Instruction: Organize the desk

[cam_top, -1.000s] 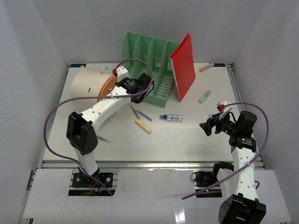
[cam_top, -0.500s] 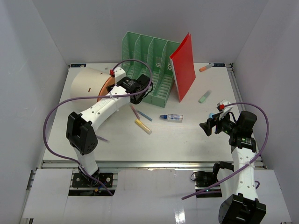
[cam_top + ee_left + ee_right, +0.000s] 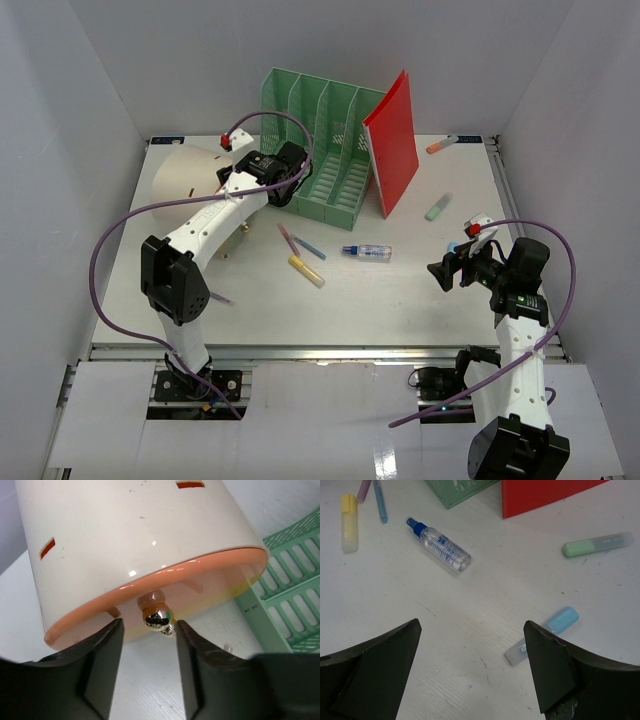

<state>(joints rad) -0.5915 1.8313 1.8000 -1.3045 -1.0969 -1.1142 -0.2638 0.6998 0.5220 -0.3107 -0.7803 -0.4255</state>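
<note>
Left gripper point(image 3: 149, 626): jaws parted, holding nothing. The chrome knob point(image 3: 156, 619) on the orange face point(image 3: 210, 570) of the beige cylinder point(image 3: 125, 535) sits just beyond the fingertips at 12 o'clock. Centre the knob between the pads before closing, and keep off the green rack point(image 3: 295, 580) at 3 o'clock. Right gripper point(image 3: 472, 630): wide, empty, above the desk point(image 3: 400, 290), which spans the area beneath both arms.

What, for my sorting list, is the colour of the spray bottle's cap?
The cap is blue, on a clear bottle; clearest in the right wrist view.
</note>
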